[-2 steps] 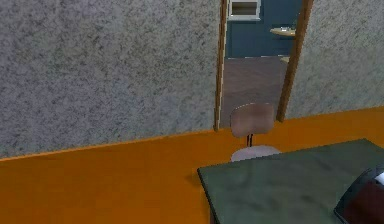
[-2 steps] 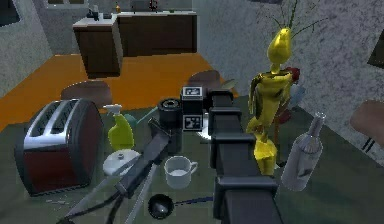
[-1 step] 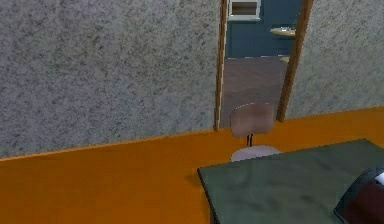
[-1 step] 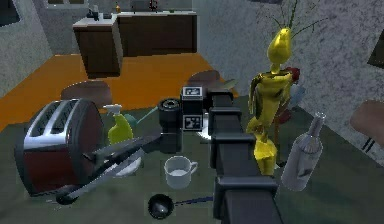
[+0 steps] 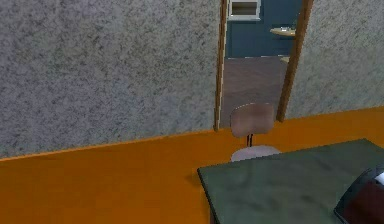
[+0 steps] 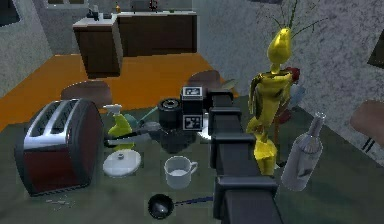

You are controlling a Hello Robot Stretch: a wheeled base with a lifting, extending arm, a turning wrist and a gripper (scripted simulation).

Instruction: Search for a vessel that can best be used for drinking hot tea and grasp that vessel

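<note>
Toaster (image 5: 366,196) is clipped by the forward view's right edge. The gripper (image 6: 145,123) sits against clutter near a yellow-green spray bottle (image 6: 118,126), so I can't tell whether it holds anything. Dark green table (image 6: 100,205), orange floor (image 5: 100,185), kitchen counters (image 6: 135,35) beyond. The white mug (image 6: 180,172) stands upright just left of the arm (image 6: 240,170), mouth up, handle toward the arm.

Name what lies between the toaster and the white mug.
In the arm side view, a small round white lid-like thing lies between the toaster and the white mug.
</note>
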